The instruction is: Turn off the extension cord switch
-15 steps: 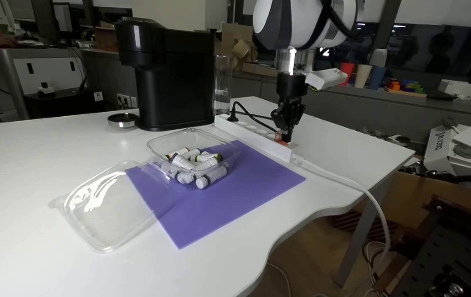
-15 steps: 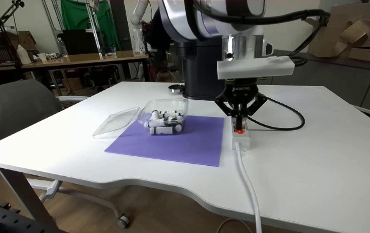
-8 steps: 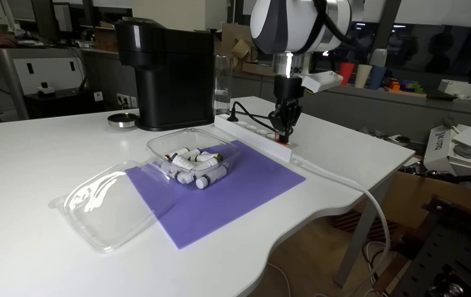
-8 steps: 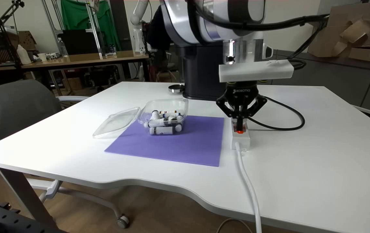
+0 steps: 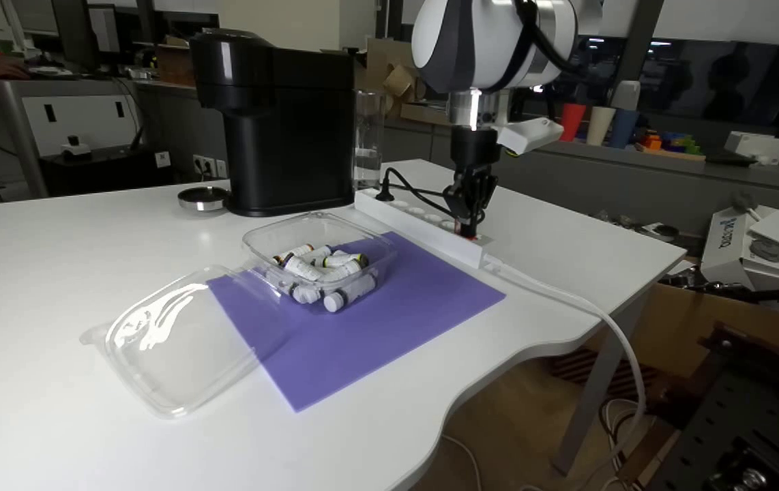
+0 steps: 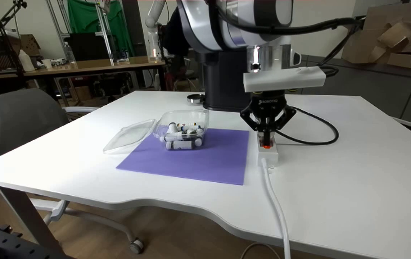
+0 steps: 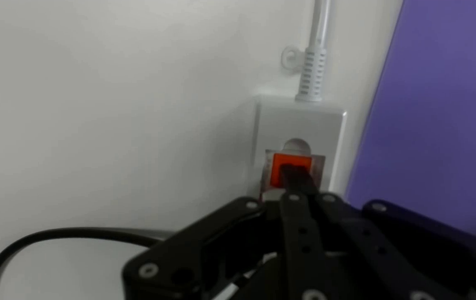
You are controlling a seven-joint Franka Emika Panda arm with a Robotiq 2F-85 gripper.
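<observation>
The extension cord is a long white power strip (image 5: 417,230) on the white table; its near end shows in an exterior view (image 6: 267,158) and in the wrist view (image 7: 300,121). A black plug (image 5: 385,191) sits at its far end. Its switch (image 7: 277,164) is bright orange-red, inside a clear cover frame, and also shows in an exterior view (image 6: 266,146). My gripper (image 7: 295,170) is shut, with nothing seen between its fingers. It points down in both exterior views (image 5: 468,233) (image 6: 266,144), its tips at the switch, seemingly touching it. The fingers hide part of the switch.
A purple sheet (image 5: 389,334) lies beside the strip, with a clear tub (image 5: 321,273) of small bottles and a clear lid (image 5: 185,341). A black coffee machine (image 5: 294,129) and a glass (image 5: 368,136) stand behind. A white lead (image 5: 567,296) runs over the table edge.
The arm has come down slightly and shifted a little toward the strip's far end. The gripper stays shut, its tips at the switch. The strip and the other objects have not visibly moved.
</observation>
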